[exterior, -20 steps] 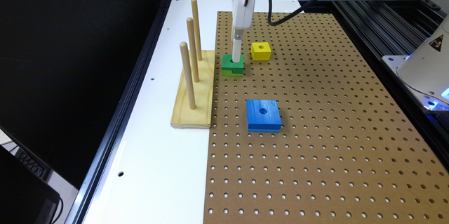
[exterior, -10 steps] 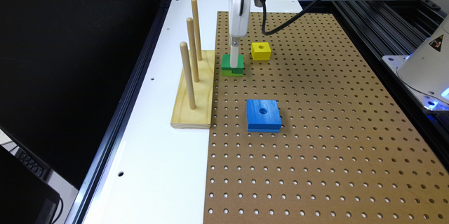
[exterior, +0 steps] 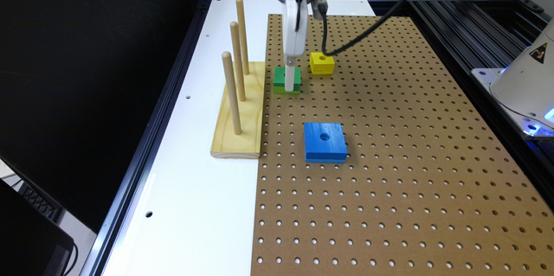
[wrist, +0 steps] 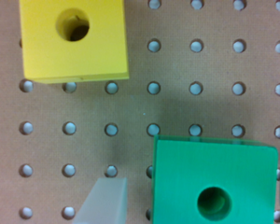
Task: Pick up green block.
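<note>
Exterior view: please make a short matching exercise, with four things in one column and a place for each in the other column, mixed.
Things:
1. green block
2. yellow block
3. blue block
4. wooden base

Places:
A. on the white surface, carrying three upright pegs
B. alone on the pegboard, nearest the camera of the three blocks
C. under the gripper, with a finger beside it in the wrist view
D. just to the exterior view's right of the green block

Pairs: 1-C, 2-D, 3-B, 4-A

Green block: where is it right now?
In the exterior view the green block sits on the pegboard between the wooden peg stand and the yellow block, under the gripper.
</note>
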### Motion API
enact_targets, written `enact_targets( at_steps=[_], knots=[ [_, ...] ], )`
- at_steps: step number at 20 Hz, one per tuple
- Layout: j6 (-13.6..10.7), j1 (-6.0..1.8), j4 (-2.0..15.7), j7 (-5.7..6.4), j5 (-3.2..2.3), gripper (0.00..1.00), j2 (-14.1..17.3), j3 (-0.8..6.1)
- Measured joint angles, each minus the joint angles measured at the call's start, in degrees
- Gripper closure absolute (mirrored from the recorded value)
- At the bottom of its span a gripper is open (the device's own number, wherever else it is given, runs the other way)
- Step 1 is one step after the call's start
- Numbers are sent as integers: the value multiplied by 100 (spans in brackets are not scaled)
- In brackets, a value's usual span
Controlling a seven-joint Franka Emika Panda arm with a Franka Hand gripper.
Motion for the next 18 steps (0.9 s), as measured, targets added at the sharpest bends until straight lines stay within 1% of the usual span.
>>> enact_targets(
  at_steps=[6,7,8,9,13,14,18],
  knots=[
    [25,0,30,0,0,0,39,0],
    [41,0,29,0,0,0,82,0],
    [122,0,31,0,0,0,182,0],
    [163,-1,46,2,-4,0,204,-4],
    [165,-3,51,2,-3,0,210,-2],
    [166,-3,51,2,-3,100,206,-2],
    [166,-3,51,2,-3,100,206,-2]
  ],
)
